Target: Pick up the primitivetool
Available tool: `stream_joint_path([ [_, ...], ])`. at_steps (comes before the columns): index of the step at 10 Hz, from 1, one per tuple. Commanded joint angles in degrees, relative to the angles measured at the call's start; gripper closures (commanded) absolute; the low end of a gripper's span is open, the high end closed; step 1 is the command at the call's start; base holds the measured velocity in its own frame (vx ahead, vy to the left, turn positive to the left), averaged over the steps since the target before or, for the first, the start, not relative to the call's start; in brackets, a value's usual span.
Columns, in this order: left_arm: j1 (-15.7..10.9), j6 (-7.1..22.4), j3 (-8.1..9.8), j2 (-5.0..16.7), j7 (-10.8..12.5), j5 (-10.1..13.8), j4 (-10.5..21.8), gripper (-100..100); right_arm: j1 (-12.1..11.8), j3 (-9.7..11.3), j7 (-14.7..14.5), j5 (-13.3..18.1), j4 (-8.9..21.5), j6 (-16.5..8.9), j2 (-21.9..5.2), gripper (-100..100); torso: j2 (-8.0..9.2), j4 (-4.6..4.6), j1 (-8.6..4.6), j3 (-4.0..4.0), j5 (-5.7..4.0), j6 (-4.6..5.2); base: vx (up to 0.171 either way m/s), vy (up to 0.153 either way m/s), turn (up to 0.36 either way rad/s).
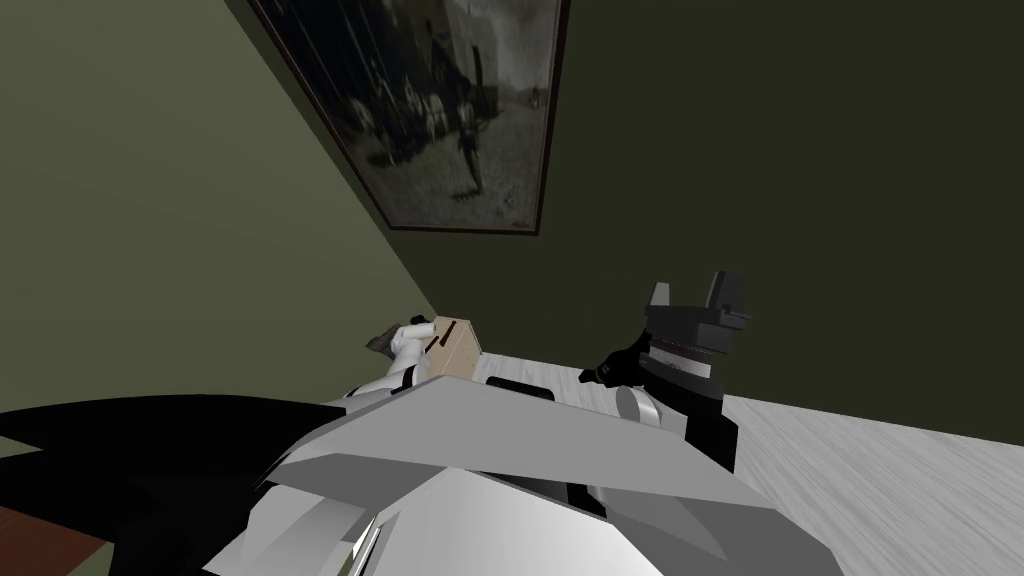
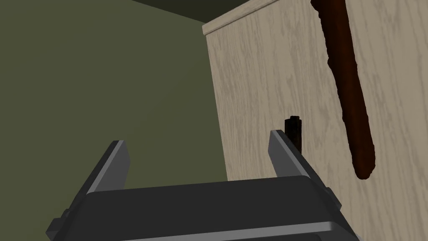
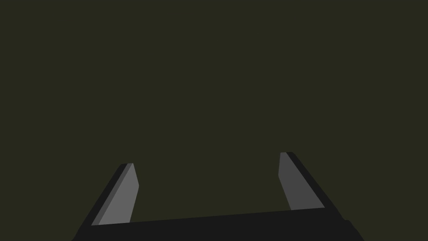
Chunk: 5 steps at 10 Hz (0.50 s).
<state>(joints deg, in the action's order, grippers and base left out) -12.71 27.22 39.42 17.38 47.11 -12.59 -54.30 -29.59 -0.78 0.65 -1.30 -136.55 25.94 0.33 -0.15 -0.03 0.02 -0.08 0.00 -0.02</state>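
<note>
Our left gripper (image 2: 196,140) is released, fingers (image 2: 113,167) spread, beside a pale wooden box (image 2: 259,83). The dark brown club-like tool (image 2: 351,96) lies on that box, outside our fingers, past a short dark peg (image 2: 293,130). Our right gripper (image 3: 207,160) is released too.

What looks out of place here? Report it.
Nothing stands out. The long dark brown tool rests flat against the pale wooden block, a short dark stub beside it, near the open left hand.

Long dk-brown tool (image 2: 349,104) on pale wood.
</note>
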Motion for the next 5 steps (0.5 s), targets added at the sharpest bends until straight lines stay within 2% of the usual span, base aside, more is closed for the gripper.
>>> stream_joint_path([
  [1,-0.6,2.0,0.59,0.5,0.7,0.6,2.1,-100,0.0,0.0,0.0,0.0,0.0,0.0,0.0,0,0.00,0.00,0.00,0.00,0.00,0.00,0.031,0.005,-0.048],
  [2,-2.3,3.6,2.15,0.7,2.4,0.4,5.4,-100,0.0,0.0,0.0,0.0,0.0,0.0,0.0,0,0.02,0.00,0.01,0.01,0.00,-0.04,0.039,0.002,-0.065],
  [4,-2.3,4.3,2.15,0.7,2.4,0.4,5.4,-100,0.0,0.0,0.0,0.0,0.0,0.0,0.0,0,0.03,0.00,0.00,0.01,0.00,-0.04,0.021,0.007,-0.027],
  [5,-3.9,6.4,3.64,1.0,3.9,0.2,8.5,-100,0.0,0.0,0.0,0.0,0.0,0.0,0.0,0,0.09,0.01,0.00,0.05,0.00,-0.05,0.022,0.010,-0.082],
])
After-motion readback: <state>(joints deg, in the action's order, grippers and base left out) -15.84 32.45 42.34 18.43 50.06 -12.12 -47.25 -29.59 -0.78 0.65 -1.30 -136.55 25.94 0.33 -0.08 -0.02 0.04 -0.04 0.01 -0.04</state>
